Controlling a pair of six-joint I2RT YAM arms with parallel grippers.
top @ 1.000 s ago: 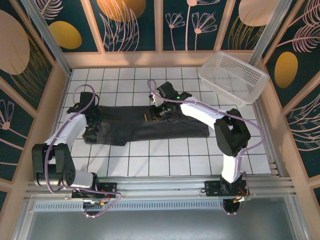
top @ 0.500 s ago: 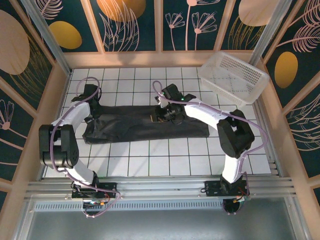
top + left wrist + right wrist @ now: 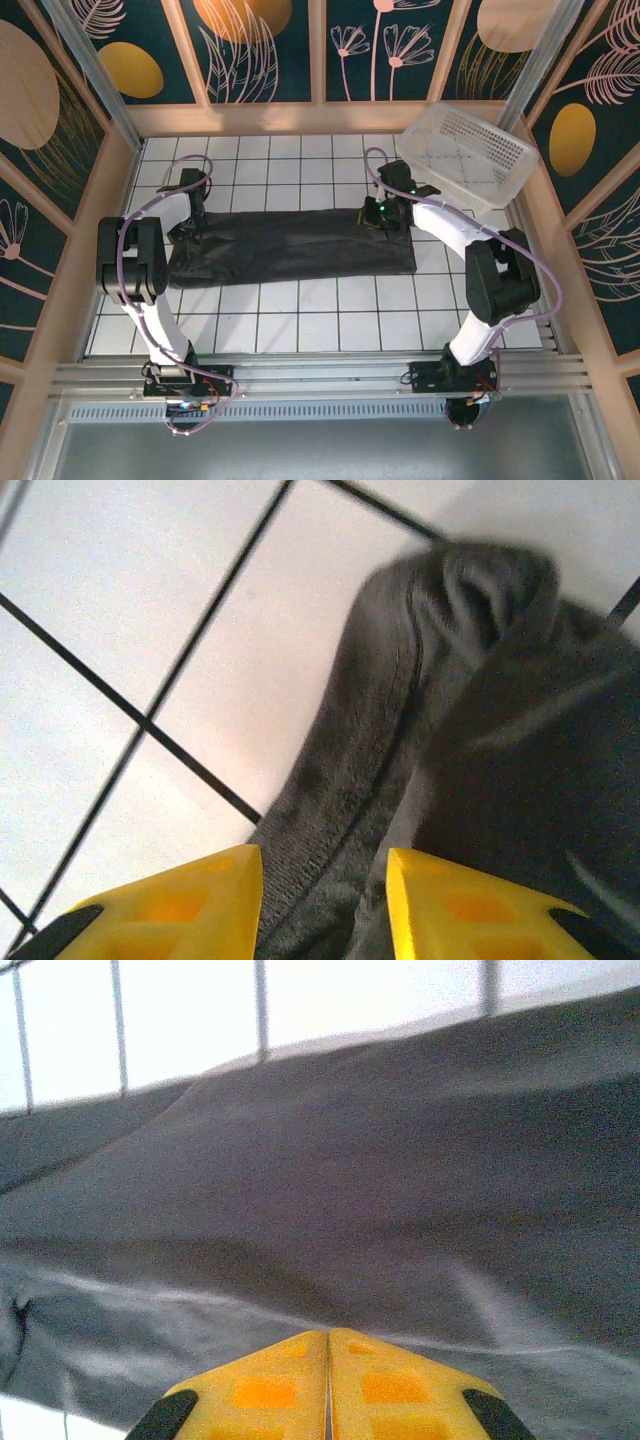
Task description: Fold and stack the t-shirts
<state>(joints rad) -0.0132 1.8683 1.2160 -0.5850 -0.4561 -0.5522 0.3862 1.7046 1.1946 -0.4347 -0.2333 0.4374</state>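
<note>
One dark charcoal t-shirt (image 3: 290,250) lies on the white tiled table as a long strip running left to right. My left gripper (image 3: 192,210) is at the strip's far left corner. In the left wrist view it (image 3: 322,865) is open, its yellow fingers (image 3: 190,900) apart on either side of the t-shirt's stitched hem (image 3: 340,770), which rests on the tiles. My right gripper (image 3: 383,215) is over the far edge near the right end. In the right wrist view it (image 3: 328,1333) is shut, tips pressed together just above the smooth fabric (image 3: 350,1160), and I see nothing between them.
A white perforated basket (image 3: 470,150) leans tilted in the far right corner, close behind the right arm. Wooden rails frame the table on the left, back and right. Bare tiles (image 3: 330,320) stretch between the shirt and the arm bases.
My right gripper has slid right along the shirt's far edge from the middle and shut. The left gripper has stayed at the far left corner and opened. The shirt lies flatter.
</note>
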